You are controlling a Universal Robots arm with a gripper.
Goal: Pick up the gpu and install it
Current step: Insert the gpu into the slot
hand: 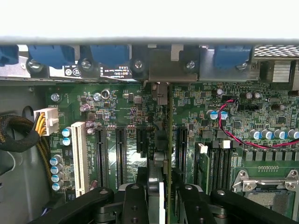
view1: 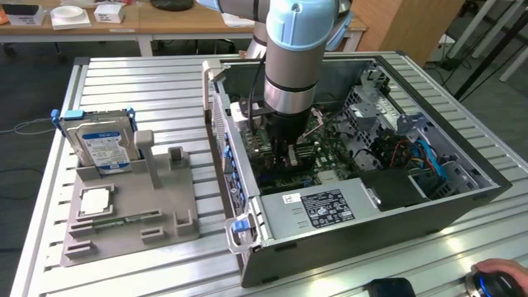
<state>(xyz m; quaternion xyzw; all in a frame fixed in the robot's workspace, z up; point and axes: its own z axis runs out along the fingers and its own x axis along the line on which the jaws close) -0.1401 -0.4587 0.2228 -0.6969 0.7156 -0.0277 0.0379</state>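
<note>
Wrist view: gripper [hand: 156, 196] clamps gpu [hand: 161, 140] edge-on over motherboard [hand: 126, 107].

exterior: high, angled down, far | wrist: close above motherboard [hand: 131, 121] | shared: motherboard

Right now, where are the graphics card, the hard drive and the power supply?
gpu [hand: 156, 186]: wrist view, top edge of the card, seen edge-on.
hard drive [view1: 103, 145]: exterior view, on its blue-white label.
power supply [view1: 326, 207]: exterior view, on its black sticker.
</note>
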